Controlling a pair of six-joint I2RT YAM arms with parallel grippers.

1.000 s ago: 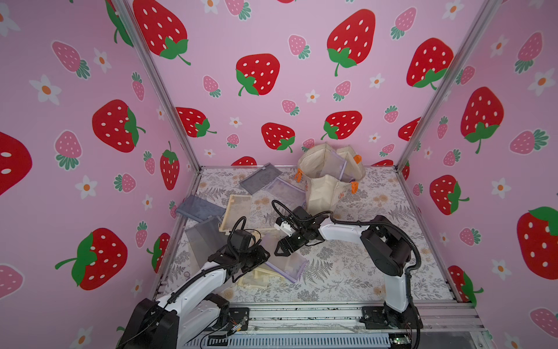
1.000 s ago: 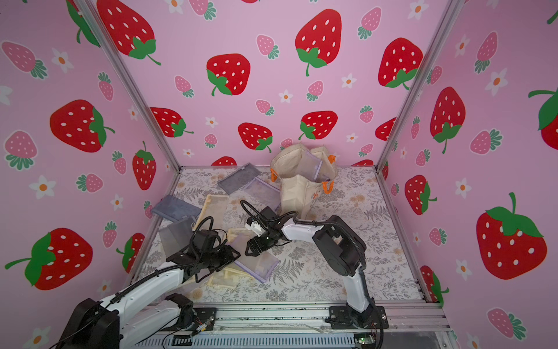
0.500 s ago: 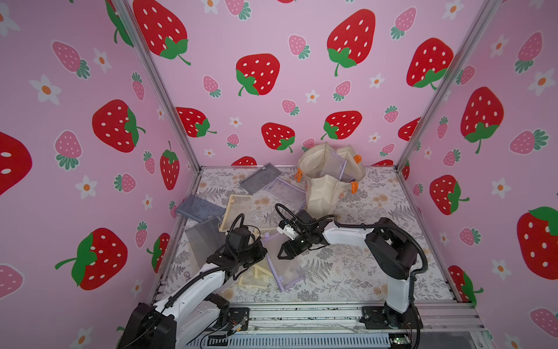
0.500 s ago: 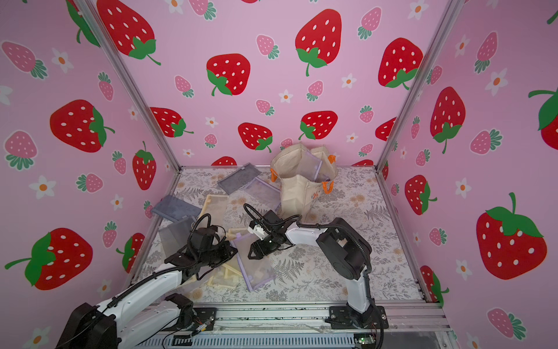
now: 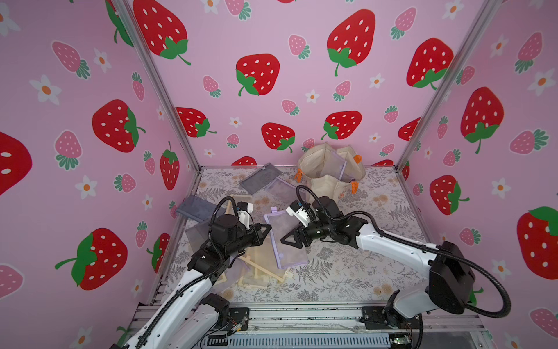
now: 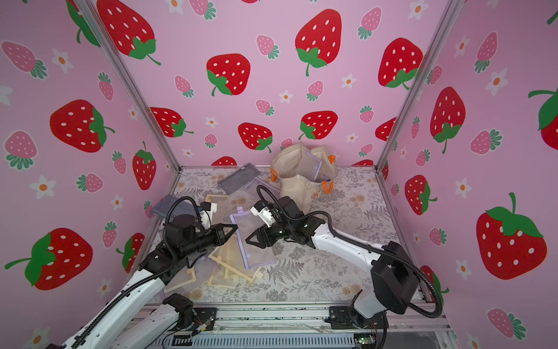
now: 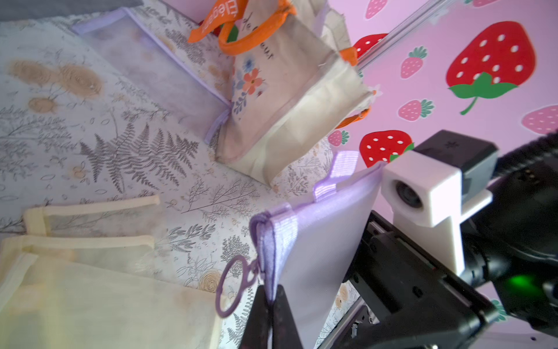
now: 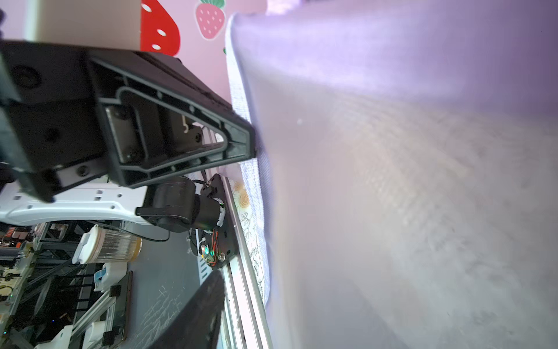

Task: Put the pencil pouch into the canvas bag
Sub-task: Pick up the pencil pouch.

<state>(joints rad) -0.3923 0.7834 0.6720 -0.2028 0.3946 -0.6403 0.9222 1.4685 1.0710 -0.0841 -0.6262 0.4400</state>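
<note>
In both top views the pencil pouch [image 5: 277,225] hangs upright between the arms, held up above the middle of the tabletop [image 5: 362,272]. It is well apart from the canvas bag [image 5: 324,189], which stands at the back edge. The left claw [image 5: 267,228] pinches one side edge, and the right claw [image 5: 285,240] sits at the opposite face. Carried by one thin hem, the limp mesh could swing and snag the cream pouches [image 5: 259,269] below.

In the left wrist view, the left claw's fingers [image 7: 256,326] are together on the hem beside the zip ring [image 7: 234,285]. So little cloth is caught that it may slip out.

In the right wrist view, one finger [image 8: 202,311] of the right claw stands clear of the mesh, so the jaws are apart. Closing off-centre would likely just push the pouch away.
</note>
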